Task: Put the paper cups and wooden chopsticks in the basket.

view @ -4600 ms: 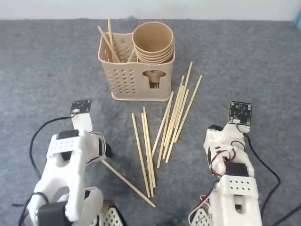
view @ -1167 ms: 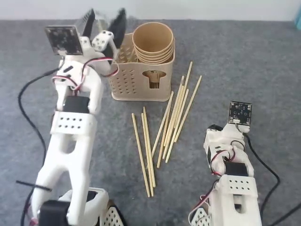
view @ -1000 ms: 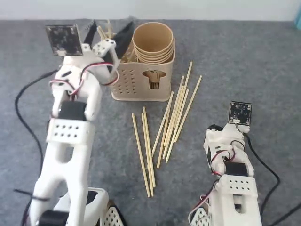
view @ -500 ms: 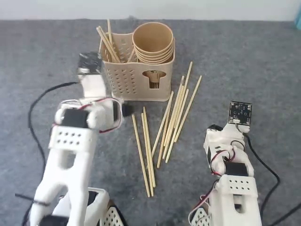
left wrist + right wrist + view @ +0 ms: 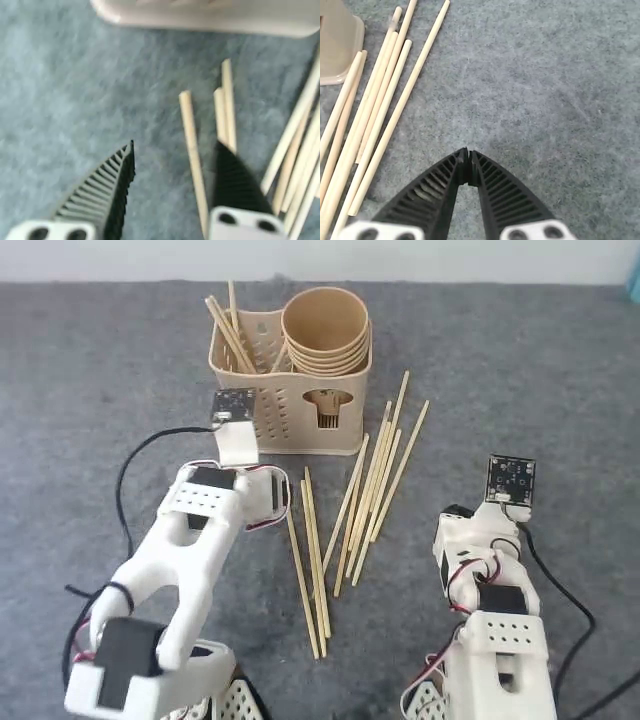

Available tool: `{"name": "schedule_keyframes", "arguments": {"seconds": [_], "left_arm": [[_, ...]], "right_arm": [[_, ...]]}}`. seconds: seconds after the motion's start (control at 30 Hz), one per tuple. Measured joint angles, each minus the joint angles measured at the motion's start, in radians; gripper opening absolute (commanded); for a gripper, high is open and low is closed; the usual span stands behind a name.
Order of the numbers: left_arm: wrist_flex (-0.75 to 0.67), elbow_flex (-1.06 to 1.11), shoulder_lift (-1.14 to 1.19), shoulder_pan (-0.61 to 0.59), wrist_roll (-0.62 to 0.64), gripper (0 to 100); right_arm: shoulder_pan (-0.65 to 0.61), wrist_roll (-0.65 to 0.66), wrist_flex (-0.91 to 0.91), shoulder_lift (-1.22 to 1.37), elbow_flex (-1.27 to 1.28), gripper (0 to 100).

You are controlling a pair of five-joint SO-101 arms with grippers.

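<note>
Overhead view, close downward wrist views, sharing chopsticks (image 5: 372, 490)

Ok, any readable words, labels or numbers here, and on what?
None readable. The beige perforated plastic basket, stacked tan paper cups, loose wooden chopsticks and grey felt table cover carry no print; any marks on the small black camera boards are too small to read.

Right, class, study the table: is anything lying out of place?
Yes: loose wooden chopsticks lie scattered on the mat beside the basket, not inside it. The stacked paper cups sit neatly inside.
</note>
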Motion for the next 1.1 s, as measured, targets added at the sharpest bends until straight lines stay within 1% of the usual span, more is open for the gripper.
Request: {"name": "schedule_keyframes", "arguments": {"seconds": [0.13, 0.43, 0.67, 0.73, 0.83, 0.9, 1.1], "left_arm": [[-0.048, 0.0, 0.051, 0.015, 0.008, 17], [-0.057, -0.002, 0.106, 0.025, 0.012, 17], [-0.06, -0.002, 0.11, 0.092, 0.011, 17], [-0.06, -0.002, 0.11, 0.106, 0.011, 13], [-0.06, -0.002, 0.11, 0.11, 0.014, 0], [-0.06, -0.002, 0.11, 0.11, 0.014, 2], [-0.044, -0.002, 0.11, 0.112, 0.014, 1]], "right_arm": [[0.0, 0.0, 0.0, 0.0, 0.0, 0.8], [0.0, 0.0, 0.0, 0.0, 0.0, 0.8], [0.0, 0.0, 0.0, 0.0, 0.0, 0.8], [0.0, 0.0, 0.0, 0.0, 0.0, 0.8], [0.0, 0.0, 0.0, 0.0, 0.0, 0.8], [0.0, 0.0, 0.0, 0.0, 0.0, 0.8], [0.0, 0.0, 0.0, 0.0, 0.0, 0.8]]}}
